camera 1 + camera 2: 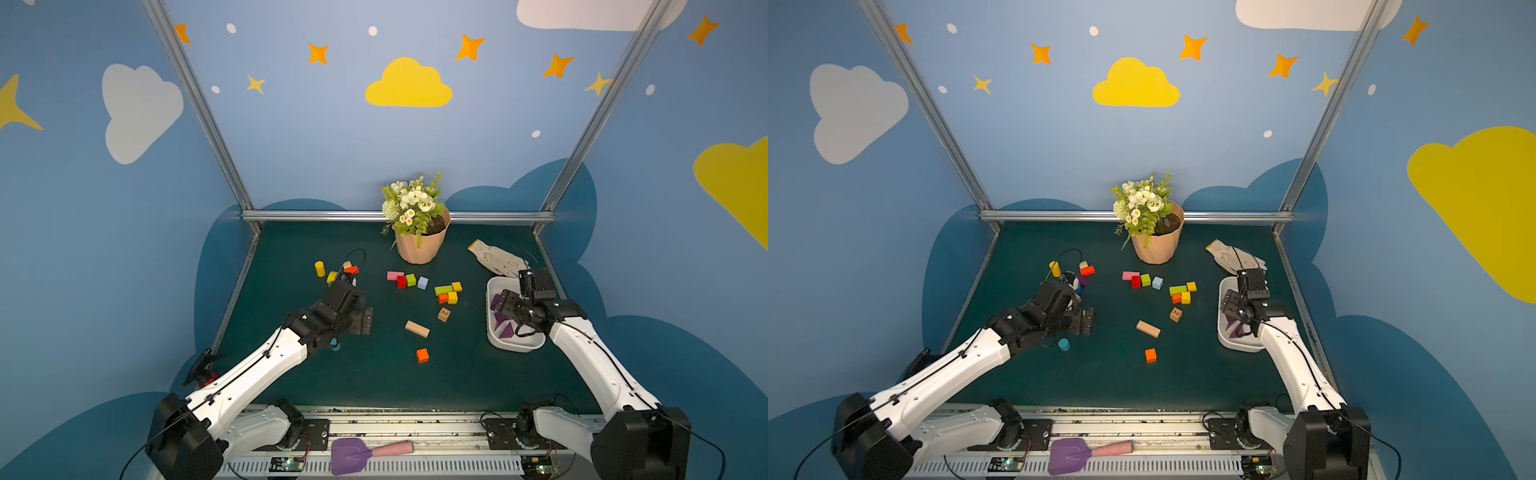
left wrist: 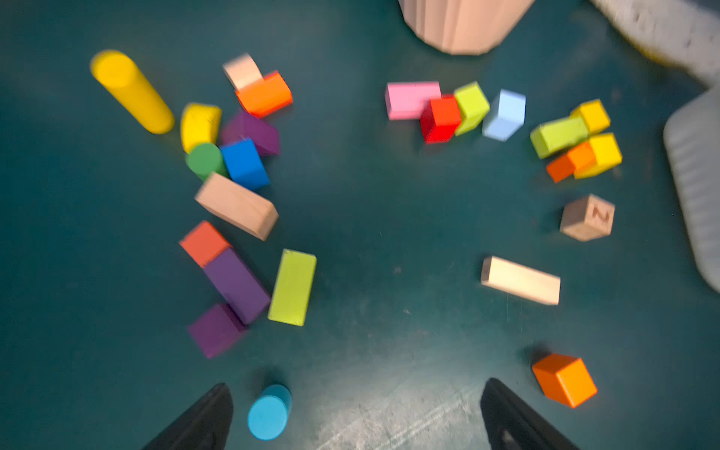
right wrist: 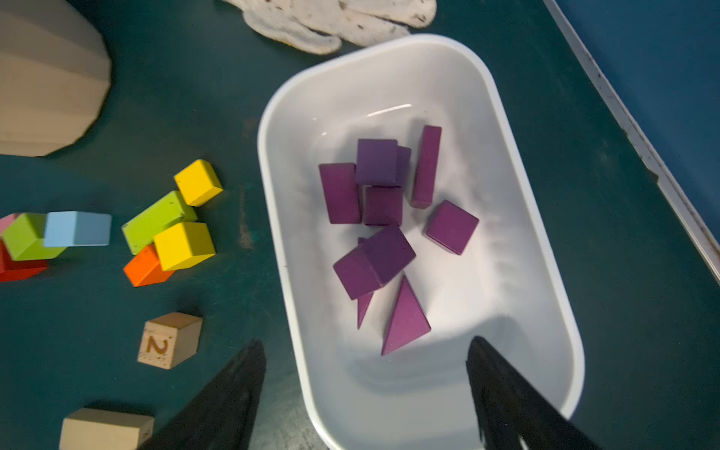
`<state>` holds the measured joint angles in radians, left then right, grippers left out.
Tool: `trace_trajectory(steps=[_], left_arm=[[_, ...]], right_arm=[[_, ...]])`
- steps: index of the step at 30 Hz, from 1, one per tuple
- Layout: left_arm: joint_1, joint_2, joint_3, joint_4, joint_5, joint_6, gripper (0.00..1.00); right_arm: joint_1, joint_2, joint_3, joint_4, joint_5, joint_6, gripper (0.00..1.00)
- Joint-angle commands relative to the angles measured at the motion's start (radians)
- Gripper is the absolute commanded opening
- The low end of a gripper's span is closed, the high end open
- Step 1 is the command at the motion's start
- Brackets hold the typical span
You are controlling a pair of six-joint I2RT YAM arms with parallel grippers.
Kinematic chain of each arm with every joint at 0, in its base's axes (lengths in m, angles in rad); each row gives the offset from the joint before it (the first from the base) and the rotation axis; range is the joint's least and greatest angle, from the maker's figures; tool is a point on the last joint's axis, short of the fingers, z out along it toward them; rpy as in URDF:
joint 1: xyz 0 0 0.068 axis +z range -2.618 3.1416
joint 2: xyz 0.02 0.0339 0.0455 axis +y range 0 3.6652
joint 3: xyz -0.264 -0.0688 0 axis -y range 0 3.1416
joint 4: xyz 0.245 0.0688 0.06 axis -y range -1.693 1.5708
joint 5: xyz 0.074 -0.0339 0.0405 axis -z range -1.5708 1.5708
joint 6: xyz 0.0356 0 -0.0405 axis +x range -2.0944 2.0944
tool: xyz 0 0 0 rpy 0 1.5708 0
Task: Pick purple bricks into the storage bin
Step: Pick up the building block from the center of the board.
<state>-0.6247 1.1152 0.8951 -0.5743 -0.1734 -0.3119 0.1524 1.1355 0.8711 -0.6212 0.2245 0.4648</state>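
Because the right gripper hangs over the bin with fingers spread and nothing between them, its load is judged delivered: the purple bricks lie loose on the bin floor just beyond its fingertips. The left gripper is likewise spread and empty. Three stray bricks lie on the mat beyond one finger, wedged among coloured blocks, presumably its next targets.
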Motion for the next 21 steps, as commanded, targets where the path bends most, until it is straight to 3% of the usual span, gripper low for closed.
trace_trajectory(steps=[1,11,21], left_arm=[[0.000,-0.013,0.037,-0.031,-0.091,-0.047,1.00],[0.077,0.201,0.153,-0.132,-0.149,-0.271,1.00],[0.208,0.350,0.218,-0.280,-0.083,-0.413,1.00]], right_arm=[[0.026,-0.028,-0.002,0.062,-0.029,-0.053,0.83],[0.217,-0.033,-0.050,0.220,-0.050,-0.146,0.83],[0.474,0.110,-0.034,0.333,-0.067,-0.268,0.82]])
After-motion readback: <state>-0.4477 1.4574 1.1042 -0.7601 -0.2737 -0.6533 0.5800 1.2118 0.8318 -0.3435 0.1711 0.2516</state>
